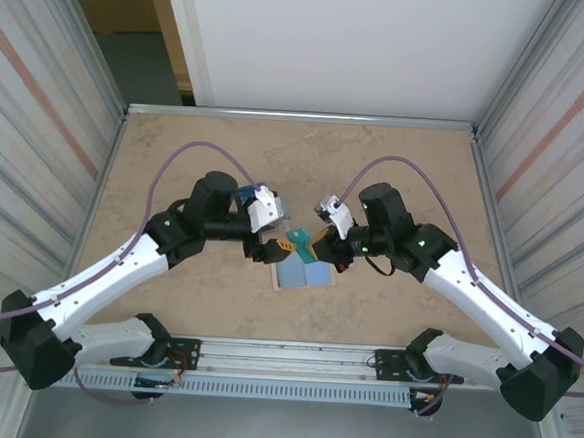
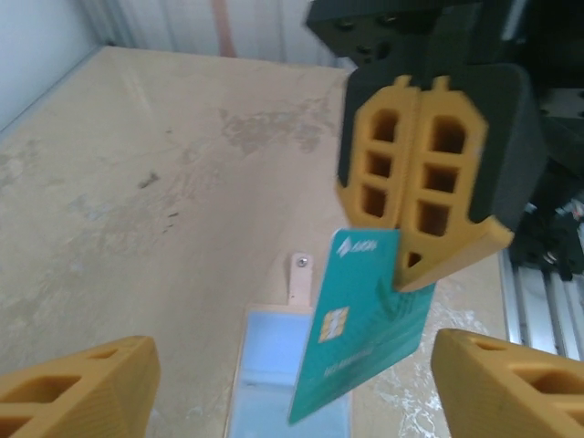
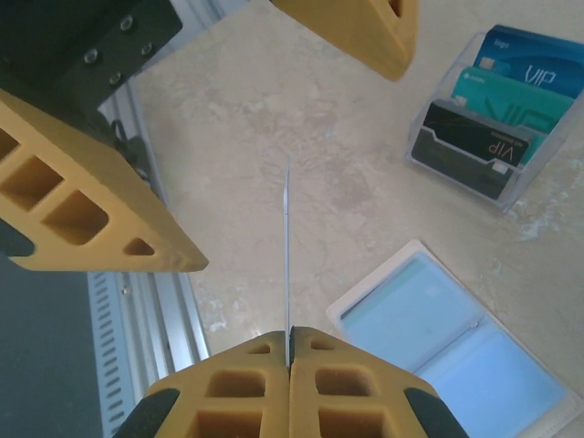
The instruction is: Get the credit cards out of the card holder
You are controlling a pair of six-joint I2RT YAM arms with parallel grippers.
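Observation:
The card holder lies open on the table, its pale blue lining up and its snap tab pointing right. Above it a teal credit card with a gold chip hangs tilted, my right gripper shut on its upper corner. In the right wrist view the same card shows edge-on. My left gripper is open, with its two fingers standing either side of the card without touching it. From above, both grippers meet over the card holder.
A clear plastic rack holding a dark, a teal and a blue card stands on the table beyond the card holder. The metal rail runs along the near edge. Corrugated walls close in both sides.

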